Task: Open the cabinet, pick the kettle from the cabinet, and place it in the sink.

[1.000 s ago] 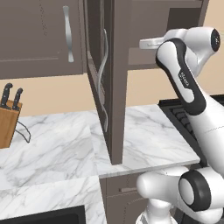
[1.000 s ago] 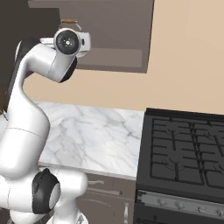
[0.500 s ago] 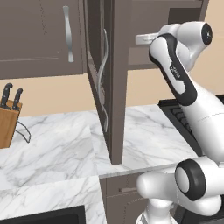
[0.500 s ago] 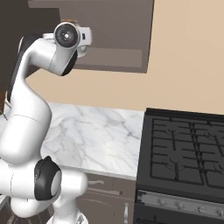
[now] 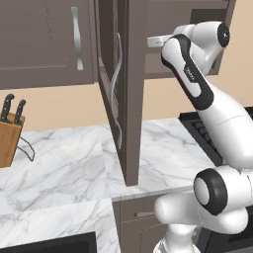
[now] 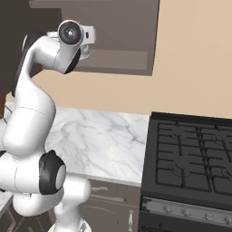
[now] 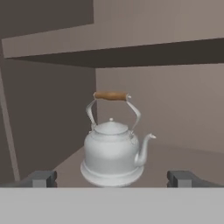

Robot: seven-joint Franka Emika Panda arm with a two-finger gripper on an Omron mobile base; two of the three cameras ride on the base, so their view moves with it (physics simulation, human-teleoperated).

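Hand view: cabinet [image 5: 129, 89] door open, kettle [image 7: 113, 151] on its shelf ungrasped between wide-spread gripper [image 7: 112, 178] tips; pickup and sink placement outstanding.

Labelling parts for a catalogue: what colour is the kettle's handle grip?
Light brown on the kettle, clearest in the hand view.
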